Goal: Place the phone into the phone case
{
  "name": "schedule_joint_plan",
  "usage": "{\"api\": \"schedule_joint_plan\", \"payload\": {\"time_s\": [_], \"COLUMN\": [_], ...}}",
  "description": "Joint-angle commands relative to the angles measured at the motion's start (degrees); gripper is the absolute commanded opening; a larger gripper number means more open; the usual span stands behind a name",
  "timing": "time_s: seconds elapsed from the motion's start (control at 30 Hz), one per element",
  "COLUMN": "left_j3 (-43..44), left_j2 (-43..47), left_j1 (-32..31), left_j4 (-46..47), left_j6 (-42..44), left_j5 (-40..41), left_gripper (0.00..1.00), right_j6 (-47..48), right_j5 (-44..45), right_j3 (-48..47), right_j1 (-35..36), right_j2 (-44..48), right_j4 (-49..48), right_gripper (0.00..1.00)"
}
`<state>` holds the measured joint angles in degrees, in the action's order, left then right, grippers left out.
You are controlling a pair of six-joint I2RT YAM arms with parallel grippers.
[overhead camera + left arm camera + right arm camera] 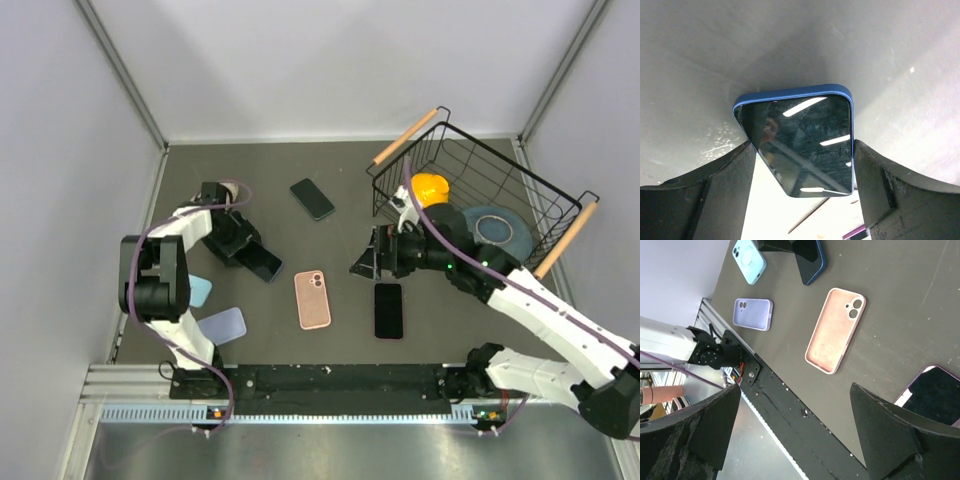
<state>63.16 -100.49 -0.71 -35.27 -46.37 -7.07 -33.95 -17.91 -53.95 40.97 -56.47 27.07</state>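
Left wrist view shows the left gripper [802,150] clamped on the blue phone [800,140] by its long edges, left of the pink case [313,298]. The right gripper [368,262] hangs open and empty. Square the phone over the case, then press down evenly.

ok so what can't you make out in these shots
Left wrist view: a grey and whitish surface shows behind the dark phone in a blue case, held by the left end effector; lifted or resting, unclear.
Right wrist view: the black purple-rimmed phone is cut by the frame edge.
Top view: the orange object in the black wire basket is too small to identify.
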Motion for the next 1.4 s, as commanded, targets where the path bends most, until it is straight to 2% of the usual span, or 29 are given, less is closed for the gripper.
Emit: {"api": "schedule_joint_plan", "payload": {"time_s": [0.0, 0.1, 0.47, 0.6, 0.73, 0.97, 1.07, 1.37], "left_j3": [-3.82, -6.02, -10.68, -13.49, -15.25, -17.19, -17.36, -17.36], "left_j2": [3.36, 4.95, 11.88, 13.74, 14.36, 15.5, 15.15, 14.79], "left_j1": [-1.05, -2.19, -5.44, -5.88, -5.88, -5.88, -5.88, -5.88], "left_j4": [5.82, 7.57, 9.42, 11.36, 11.97, 13.2, 13.47, 13.73], "left_j6": [9.27, 10.77, 12.09, 12.44, 13.06, 13.15, 13.15, 12.8], "left_j5": [-9.09, -12.78, -19.82, -22.81, -25.53, -25.01, -25.18, -25.62], "left_gripper": [0.38, 0.37, 0.36, 0.37, 0.37, 0.35, 0.35, 0.35], "right_j6": [-0.41, 0.2, 1.0, -1.64, -1.29, 3.45, 4.33, 2.84], "right_j5": [-2.3, -1.07, -1.68, -4.14, -4.42, -2.48, -4.57, -5.91], "right_j3": [0.6, 0.69, -4.49, -4.41, -7.04, -11.26, -12.66, -13.11], "right_j1": [2.0, 2.97, 5.0, 5.52, 7.19, 8.07, 8.07, 8.69], "right_j2": [-5.05, -9.44, -26.32, -31.59, -37.91, -45.47, -47.94, -51.46], "right_j4": [-8.6, -10.28, -19.93, -26.53, -28.48, -31.02, -32.69, -34.01], "right_gripper": [0.91, 0.89, 0.7, 0.68, 0.66, 0.65, 0.64, 0.56]}}
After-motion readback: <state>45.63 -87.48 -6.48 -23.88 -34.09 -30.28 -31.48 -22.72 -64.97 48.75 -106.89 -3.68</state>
